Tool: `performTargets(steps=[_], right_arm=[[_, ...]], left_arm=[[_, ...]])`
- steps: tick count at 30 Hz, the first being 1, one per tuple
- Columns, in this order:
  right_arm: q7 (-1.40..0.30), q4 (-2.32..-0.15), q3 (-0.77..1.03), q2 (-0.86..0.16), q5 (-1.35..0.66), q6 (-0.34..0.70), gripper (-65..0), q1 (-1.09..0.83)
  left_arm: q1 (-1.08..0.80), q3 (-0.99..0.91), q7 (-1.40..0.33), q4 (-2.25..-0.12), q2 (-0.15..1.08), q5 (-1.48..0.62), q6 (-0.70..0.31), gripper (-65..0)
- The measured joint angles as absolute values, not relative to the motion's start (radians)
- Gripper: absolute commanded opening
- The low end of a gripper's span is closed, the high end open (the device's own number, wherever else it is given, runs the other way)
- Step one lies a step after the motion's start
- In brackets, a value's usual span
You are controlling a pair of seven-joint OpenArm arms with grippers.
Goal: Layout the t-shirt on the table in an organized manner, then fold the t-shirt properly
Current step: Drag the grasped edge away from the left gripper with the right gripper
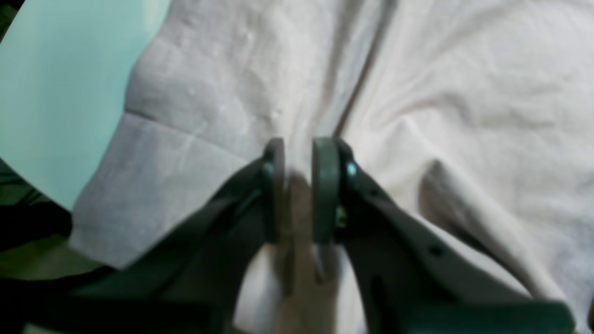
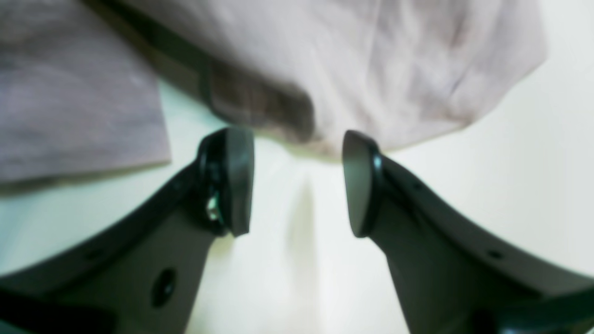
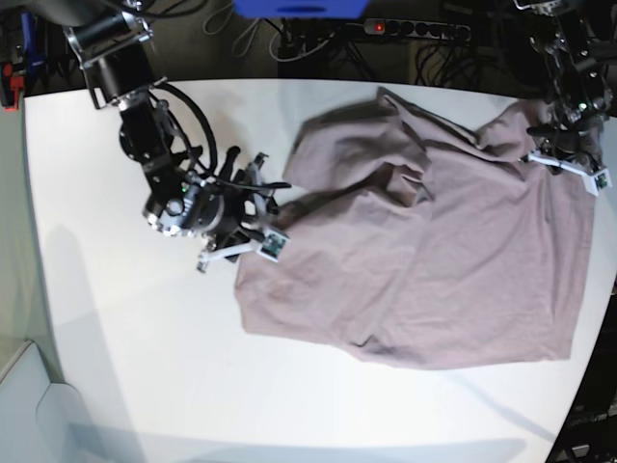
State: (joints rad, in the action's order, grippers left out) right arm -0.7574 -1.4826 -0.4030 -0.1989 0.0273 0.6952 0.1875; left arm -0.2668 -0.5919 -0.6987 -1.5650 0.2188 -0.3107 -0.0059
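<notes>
A: Left wrist view?
B: Left gripper point(image 1: 299, 185) clenched on a fold of the t-shirt point(image 1: 464, 93).
A: Right wrist view?
B: Right gripper point(image 2: 297, 181) released, jaws apart just before the cloth's edge.
A: Base view?
B: T-shirt spread rumpled over the table point(image 3: 125, 347)

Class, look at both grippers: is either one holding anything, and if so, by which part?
The left gripper pinches a raised fold of the t-shirt near a sleeve. The right gripper stands open over the table at the shirt's edge, holding nothing.
</notes>
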Motion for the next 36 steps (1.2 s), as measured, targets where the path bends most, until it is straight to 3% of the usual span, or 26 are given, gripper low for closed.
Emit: performTargets(steps=[7, 26, 30, 35, 36], right_arm=[[-0.680, -1.334, -0.402, -0.163, 0.017, 0.695, -33.9, 0.227], [-0.695, -1.312, -0.412, -0.088, 0.029, 0.695, -35.1, 0.231], [-0.646, -1.171, -0.469, -0.067, 0.001, 0.692, -44.9, 0.315], [-0.610, -1.008, -0.481, -0.028, -0.013, 0.687, -64.0, 0.413], [-0.605, -1.007, -0.481, -0.032, -0.020, 0.687, -65.0, 0.416]], left_arm=[[-0.268, -0.592, -0.699, -1.565, 0.217, -0.311, -0.006, -54.5], [-0.273, -0.592, -0.699, -1.565, 0.216, -0.311, -0.006, -54.5], [-0.273, -0.592, -0.700, -1.565, 0.213, -0.314, -0.006, -54.5], [-0.285, -0.592, -0.696, -1.565, 0.216, -0.317, -0.005, -54.5], [-0.287, -0.592, -0.700, -1.565, 0.215, -0.314, -0.005, -54.5]])
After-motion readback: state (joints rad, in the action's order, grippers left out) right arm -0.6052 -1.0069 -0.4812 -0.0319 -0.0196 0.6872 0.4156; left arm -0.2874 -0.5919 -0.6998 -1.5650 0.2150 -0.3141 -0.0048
